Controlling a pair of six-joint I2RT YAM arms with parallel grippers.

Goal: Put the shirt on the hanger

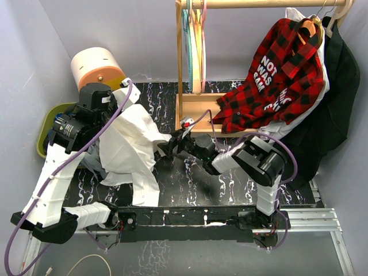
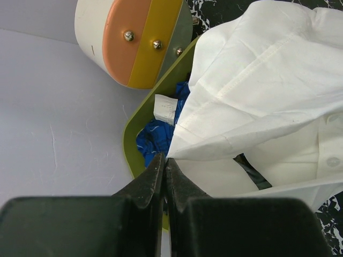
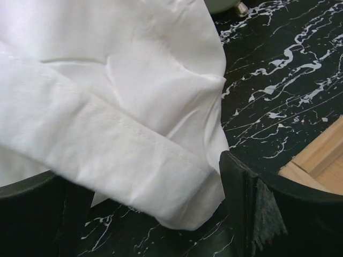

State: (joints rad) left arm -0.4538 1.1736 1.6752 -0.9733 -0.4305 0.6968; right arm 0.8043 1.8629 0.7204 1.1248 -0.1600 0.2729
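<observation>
The left claw point(image 2: 163, 163) is raised over the left side of the black, white-veined tabletop point(image 1: 195, 187). Its jaws are pressed together, and the edge of the white shirt point(image 1: 131, 144) runs right into their tips. In the overhead view the shirt hangs from that claw in a loose, crumpled drape, with its lower folds reaching the tabletop in front of the left arm.

The right claw point(image 1: 163, 148) reaches in low from the right and meets the shirt's right-hand edge. Its jaws stand wide apart. In the right wrist view a folded, stitched hem of the shirt lies across the gap between the two fingers point(image 3: 268, 209), which are not closed on it.

The pink hanger point(image 1: 203, 40) is well apart from the shirt. It hangs from the rail of the wooden rack point(image 1: 179, 86) at the back of the tabletop, beside teal and yellow hangers. Further right on the same rail, a red-and-black plaid shirt point(image 1: 270, 80) hangs with a black garment point(image 1: 342, 86) beside it.

At the far left an olive-green bin point(image 2: 131, 134) holds a blue garment point(image 2: 155, 136). A cream cylinder with an orange face point(image 1: 95, 66) stands just behind the bin.
</observation>
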